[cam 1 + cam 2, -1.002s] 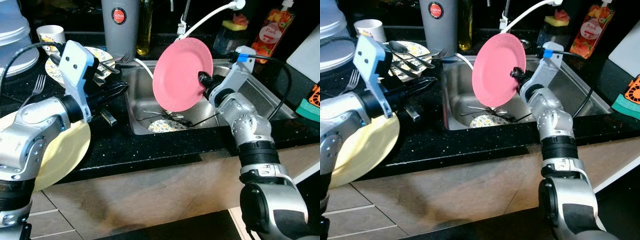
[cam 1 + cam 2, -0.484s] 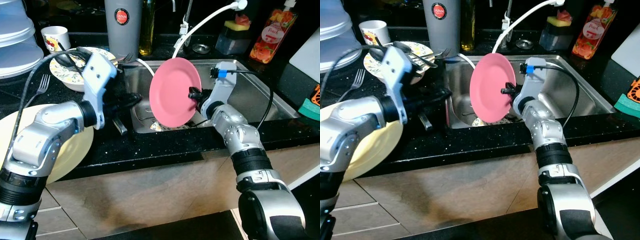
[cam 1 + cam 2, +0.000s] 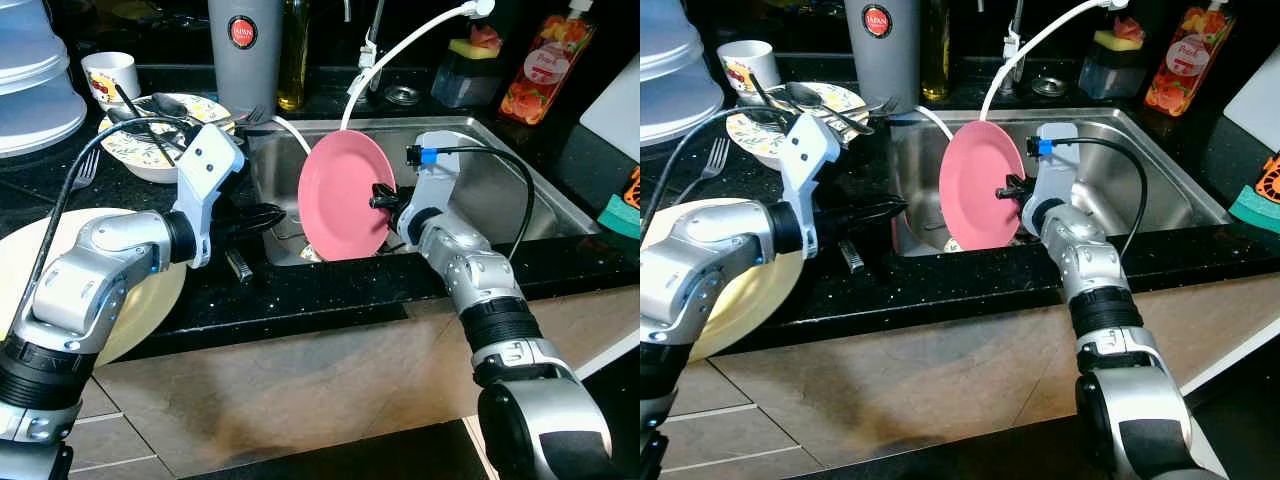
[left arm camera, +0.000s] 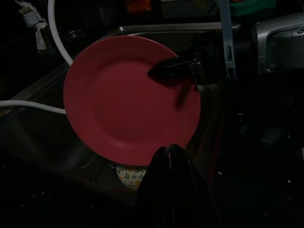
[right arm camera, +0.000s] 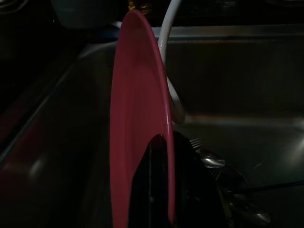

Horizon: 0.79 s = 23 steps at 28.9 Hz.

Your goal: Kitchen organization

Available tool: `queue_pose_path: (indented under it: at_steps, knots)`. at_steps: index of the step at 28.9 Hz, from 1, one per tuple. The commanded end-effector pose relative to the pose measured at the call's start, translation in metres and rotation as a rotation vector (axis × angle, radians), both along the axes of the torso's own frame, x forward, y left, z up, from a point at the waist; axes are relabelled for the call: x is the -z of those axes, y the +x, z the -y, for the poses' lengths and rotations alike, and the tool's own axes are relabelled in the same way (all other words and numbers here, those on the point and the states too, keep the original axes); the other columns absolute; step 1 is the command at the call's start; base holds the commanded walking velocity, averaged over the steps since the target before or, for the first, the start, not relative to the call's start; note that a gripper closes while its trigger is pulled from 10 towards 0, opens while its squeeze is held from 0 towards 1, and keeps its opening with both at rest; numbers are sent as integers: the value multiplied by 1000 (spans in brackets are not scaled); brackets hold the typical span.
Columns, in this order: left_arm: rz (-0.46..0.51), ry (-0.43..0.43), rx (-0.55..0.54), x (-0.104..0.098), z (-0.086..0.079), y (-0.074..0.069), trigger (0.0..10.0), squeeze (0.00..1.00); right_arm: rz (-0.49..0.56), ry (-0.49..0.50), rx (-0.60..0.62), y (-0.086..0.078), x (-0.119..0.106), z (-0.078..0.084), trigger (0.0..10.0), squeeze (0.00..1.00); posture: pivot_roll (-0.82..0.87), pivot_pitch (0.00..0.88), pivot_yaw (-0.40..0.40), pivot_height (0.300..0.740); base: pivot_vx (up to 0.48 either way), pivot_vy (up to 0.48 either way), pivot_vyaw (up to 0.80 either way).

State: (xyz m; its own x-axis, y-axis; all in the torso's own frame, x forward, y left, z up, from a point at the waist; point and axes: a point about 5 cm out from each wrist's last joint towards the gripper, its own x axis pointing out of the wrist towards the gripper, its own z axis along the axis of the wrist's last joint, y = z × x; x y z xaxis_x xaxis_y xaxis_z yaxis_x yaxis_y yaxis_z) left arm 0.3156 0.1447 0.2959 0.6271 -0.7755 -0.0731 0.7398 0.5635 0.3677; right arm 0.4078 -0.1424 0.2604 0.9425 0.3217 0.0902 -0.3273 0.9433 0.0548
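Left eye view shows the right gripper [image 3: 385, 197] clamped on the rim of the pink plate [image 3: 345, 195], 1 finger on each face, holding it on edge over the front of the sink [image 3: 520, 190]. Compared with 1 second ago, the plate sits lower and nearer the front counter edge; it has come down from high above the basin, and its bottom rim now hangs just above the patterned dish [image 4: 129, 175] lying in the sink. Some of that shift may be the camera, since the whole scene has moved a little.

Across the same second the left gripper [image 3: 262, 214] has swung in from the 9 o'clock side of the plate. Its fingers are pressed together, holding nothing, and they point at the plate's lower edge, near it but not touching.

At 10 o'clock from the sink, the bowl [image 3: 140, 160] of used cutlery sits on the counter, with a fork [image 3: 80, 170] beside it. A yellow plate [image 3: 130, 310] lies at 8 o'clock, under the left arm.

My guess is that a handover or a two-handed steadying is being set up, so the plate can go toward the left counter. For that, the left fingers would have to part first. Cutlery in the basin sits close beneath the plate, so a bump looks possible.
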Motion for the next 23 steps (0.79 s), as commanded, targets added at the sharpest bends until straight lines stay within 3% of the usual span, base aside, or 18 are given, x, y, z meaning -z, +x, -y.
queue_pose_path:
  at_steps: [1, 2, 3, 7, 8, 10, 11, 12, 14, 16, 20, 21, 22, 23]
  knots:
    - [-21, 31, 5, 4, -1, 0, 10000, 0, -9, -12, 2, 0, 2, 3, 10000, 27, 26, 163, -31, 740, 0, 0, 0]
    - [-21, 31, 5, 4, -1, 0, 10000, 0, -9, -14, -1, 0, 2, 3, 10000, 569, 26, 163, -31, 740, 0, 0, 0]
    - [-20, 32, 3, 4, -2, 0, 10000, 0, -9, -17, -5, 0, 2, 2, 10000, 1000, 26, 161, -32, 740, 0, 0, 0]
    - [-21, 28, -4, 3, -4, 0, 10000, 0, -6, -24, -4, 0, 1, 2, 10000, 1000, 26, 161, -32, 740, 0, 0, 0]
    - [-21, 17, -19, 2, -6, 0, 10000, 0, 0, -26, 2, 0, -1, 2, 10000, 871, 26, 161, -32, 740, 0, 0, 0]
    - [-21, 17, -19, 2, -6, 0, 10000, 0, 0, -26, 2, 0, -1, 2, 10000, 871, 26, 161, -32, 740, 0, 0, 0]
    - [-13, 1, -43, 0, -9, 1, 10000, 0, 12, -21, 14, 1, -4, 3, 10000, 0, 26, 161, -32, 740, 0, 0, 0]
    - [-13, 1, -43, 0, -9, 1, 10000, 0, 12, -21, 14, 1, -4, 3, 10000, 0, 26, 161, -32, 740, 0, 0, 0]
    - [7, -118, -126, -14, -23, 0, 10000, 0, 44, 42, 1, 0, -17, 1, 10000, 0, 26, 161, -36, 740, 0, 0, 0]
    - [11, -160, -148, -19, -30, -3, 10000, 0, 47, 95, -36, -1, -23, -3, 10000, 0, 26, 161, -36, 740, 0, 0, 0]
    - [10, -179, -156, -22, -36, -7, 10000, 0, 42, 142, -82, -3, -28, -7, 10000, 0, 26, 161, -36, 740, 0, 0, 0]
    - [9, -181, -150, -24, -41, -13, 10000, 0, 28, 204, -173, -7, -33, -14, 10000, 0, 26, 161, -36, 740, 0, 0, 0]
    - [32, -217, -148, -34, -49, -19, 10000, 0, 7, 235, -363, -18, -37, -30, 10000, 0, 28, 161, -48, 740, 0, 0, 0]
    - [32, -217, -148, -34, -49, -19, 10000, 0, 7, 235, -363, -18, -37, -30, 10000, 0, 28, 161, -48, 740, 0, 0, 0]
